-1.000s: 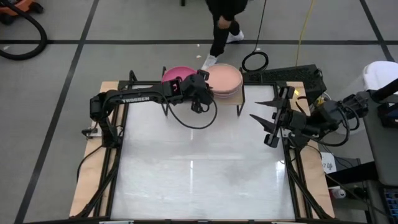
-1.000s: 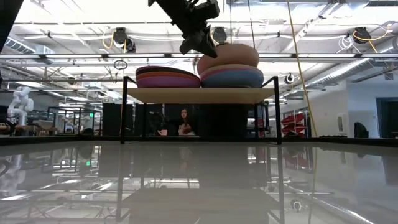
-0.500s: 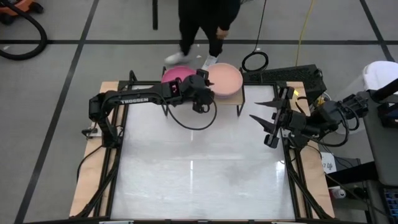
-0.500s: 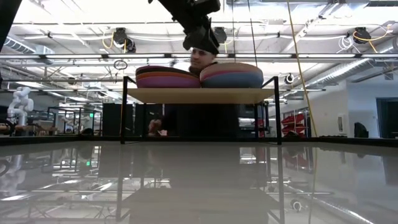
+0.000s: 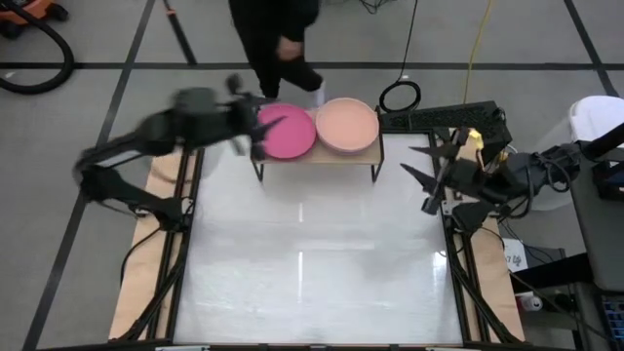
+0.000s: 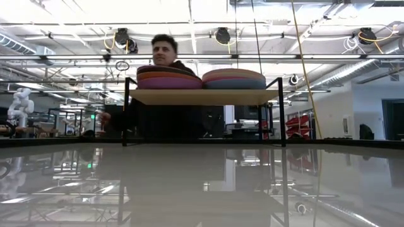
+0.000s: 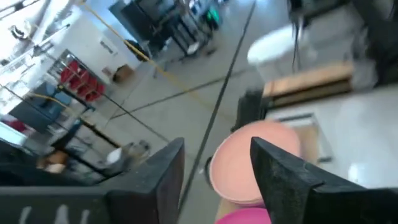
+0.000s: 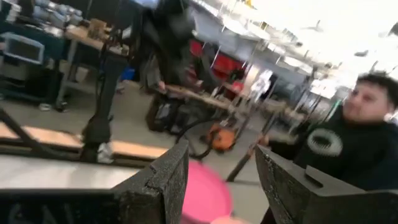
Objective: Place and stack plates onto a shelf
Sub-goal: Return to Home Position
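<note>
1. At the far edge of the table (image 5: 312,263), high view: the shelf (image 5: 317,157) carries two stacks side by side. Only the top plates show, a hot pink plate (image 5: 288,135) on its left half and a light pink plate (image 5: 347,126) on its right half. The left gripper (image 5: 261,132) is at the shelf's left end and its outline is hard to make out. The right gripper (image 5: 417,172) hangs over the table's right edge, jaws part open. A person (image 5: 273,39) stands beyond the far edge.
2. Low view: the left stack (image 6: 167,77) and right stack (image 6: 235,78) rest on the shelf board, just beside each other. Their rims show as coloured bands, too thin to count. The person is partly hidden behind the shelf.
3. Left wrist view: the left gripper's (image 7: 216,144) jaws stand apart, with the light pink plate seen between them. The hot pink plate is cut off at the edge.
4. Right wrist view: the right gripper's (image 8: 222,149) jaws are part open, empty.
</note>
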`<action>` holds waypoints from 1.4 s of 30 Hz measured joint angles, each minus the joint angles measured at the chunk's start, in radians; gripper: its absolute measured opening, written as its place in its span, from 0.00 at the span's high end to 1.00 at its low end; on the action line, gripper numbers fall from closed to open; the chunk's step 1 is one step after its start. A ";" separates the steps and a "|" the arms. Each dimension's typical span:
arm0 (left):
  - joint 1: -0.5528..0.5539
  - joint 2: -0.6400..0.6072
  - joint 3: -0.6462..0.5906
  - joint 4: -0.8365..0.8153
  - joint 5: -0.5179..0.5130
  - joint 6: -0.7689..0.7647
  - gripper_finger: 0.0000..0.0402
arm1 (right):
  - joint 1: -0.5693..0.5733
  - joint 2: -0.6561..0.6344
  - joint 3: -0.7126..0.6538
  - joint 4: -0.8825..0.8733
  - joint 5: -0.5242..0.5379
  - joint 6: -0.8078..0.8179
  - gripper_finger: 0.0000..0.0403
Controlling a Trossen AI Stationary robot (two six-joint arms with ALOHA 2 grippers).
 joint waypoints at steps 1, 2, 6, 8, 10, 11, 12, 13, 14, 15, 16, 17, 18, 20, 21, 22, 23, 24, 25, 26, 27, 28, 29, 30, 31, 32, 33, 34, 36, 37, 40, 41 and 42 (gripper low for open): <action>0.000 -0.042 0.000 -0.026 0.012 -0.032 0.54 | 0.001 -0.014 0.000 -0.040 -0.007 0.036 0.58; -0.001 -0.080 0.000 -0.048 0.028 -0.062 0.56 | 0.004 -0.028 0.000 -0.081 -0.031 0.074 0.58; -0.009 -0.241 -0.032 -0.124 0.104 -0.173 0.64 | 0.014 -0.098 -0.016 -0.207 -0.126 0.196 0.58; -0.021 -0.322 -0.081 -0.133 0.123 -0.206 0.68 | 0.015 -0.139 -0.063 -0.199 -0.130 0.211 0.58; -0.042 -0.401 -0.139 -0.131 0.130 -0.240 0.71 | 0.014 -0.181 -0.131 -0.137 -0.129 0.208 0.58; -0.055 -0.442 -0.173 -0.131 0.130 -0.257 0.73 | 0.014 -0.201 -0.171 -0.104 -0.129 0.203 0.58; -0.068 -0.479 -0.210 -0.130 0.130 -0.274 0.74 | 0.014 -0.222 -0.214 -0.071 -0.129 0.195 0.58; -0.081 -0.515 -0.248 -0.128 0.130 -0.291 0.75 | 0.014 -0.240 -0.255 -0.034 -0.129 0.184 0.58; -0.094 -0.553 -0.291 -0.123 0.129 -0.309 0.76 | 0.014 -0.257 -0.299 0.007 -0.128 0.173 0.58; -0.106 -0.588 -0.333 -0.106 0.129 -0.328 0.77 | 0.014 -0.276 -0.343 0.049 -0.129 0.161 0.58; -0.120 -0.630 -0.382 -0.077 0.129 -0.348 0.78 | 0.014 -0.294 -0.386 0.091 -0.130 0.147 0.58; -0.133 -0.666 -0.431 -0.046 0.130 -0.360 0.79 | 0.014 -0.309 -0.429 0.146 -0.131 0.131 0.58; -0.147 -0.700 -0.479 -0.018 0.130 -0.366 0.79 | 0.014 -0.325 -0.472 0.203 -0.132 0.112 0.58; -0.169 -0.762 -0.576 0.043 0.129 -0.366 0.80 | 0.014 -0.351 -0.553 0.308 -0.132 0.073 0.58; -0.178 -0.790 -0.625 0.074 0.129 -0.366 0.80 | 0.014 -0.362 -0.591 0.360 -0.131 0.057 0.58; -0.185 -0.817 -0.675 0.103 0.129 -0.366 0.80 | 0.014 -0.373 -0.627 0.414 -0.131 0.043 0.58; -0.191 -0.842 -0.721 0.141 0.129 -0.366 0.80 | 0.014 -0.383 -0.664 0.464 -0.129 0.030 0.58; -0.196 -0.864 -0.765 0.177 0.129 -0.366 0.80 | 0.014 -0.391 -0.699 0.514 -0.127 0.019 0.58; -0.199 -0.884 -0.807 0.204 0.131 -0.366 0.80 | 0.014 -0.398 -0.731 0.554 -0.128 0.009 0.58; -0.203 -0.902 -0.849 0.234 0.135 -0.366 0.80 | 0.014 -0.406 -0.766 0.596 -0.129 -0.003 0.58; -0.207 -0.918 -0.887 0.259 0.138 -0.366 0.80 | 0.014 -0.415 -0.798 0.634 -0.129 -0.014 0.58; -0.210 -0.932 -0.924 0.286 0.140 -0.366 0.80 | 0.014 -0.422 -0.828 0.671 -0.130 -0.024 0.58; -0.212 -0.945 -0.959 0.311 0.141 -0.367 0.80 | 0.014 -0.430 -0.859 0.713 -0.129 -0.034 0.58; -0.216 -0.957 -0.993 0.339 0.142 -0.371 0.80 | 0.014 -0.438 -0.890 0.751 -0.129 -0.040 0.58; -0.219 -0.969 -1.025 0.367 0.146 -0.379 0.80 | 0.014 -0.445 -0.920 0.789 -0.128 -0.045 0.58; -0.222 -0.981 -1.057 0.399 0.157 -0.387 0.80 | 0.014 -0.452 -0.948 0.828 -0.129 -0.050 0.58; -0.224 -0.991 -1.089 0.424 0.166 -0.392 0.80 | 0.014 -0.458 -0.975 0.861 -0.130 -0.058 0.58; -0.228 -1.000 -1.121 0.454 0.174 -0.396 0.80 | 0.014 -0.463 -1.003 0.893 -0.130 -0.065 0.58; -0.230 -1.017 -1.185 0.517 0.193 -0.411 0.80 | 0.014 -0.472 -1.048 0.939 -0.132 -0.069 0.58; -0.232 -1.027 -1.217 0.553 0.202 -0.418 0.80 | 0.014 -0.477 -1.069 0.957 -0.131 -0.068 0.59; -0.237 -1.052 -1.310 0.651 0.212 -0.433 0.80 | 0.014 -0.488 -1.123 0.979 -0.131 -0.061 0.62; -0.239 -1.058 -1.340 0.680 0.212 -0.439 0.80 | 0.014 -0.490 -1.142 0.985 -0.132 -0.061 0.64; -0.239 -1.065 -1.369 0.711 0.213 -0.443 0.80 | 0.014 -0.493 -1.157 0.989 -0.131 -0.060 0.66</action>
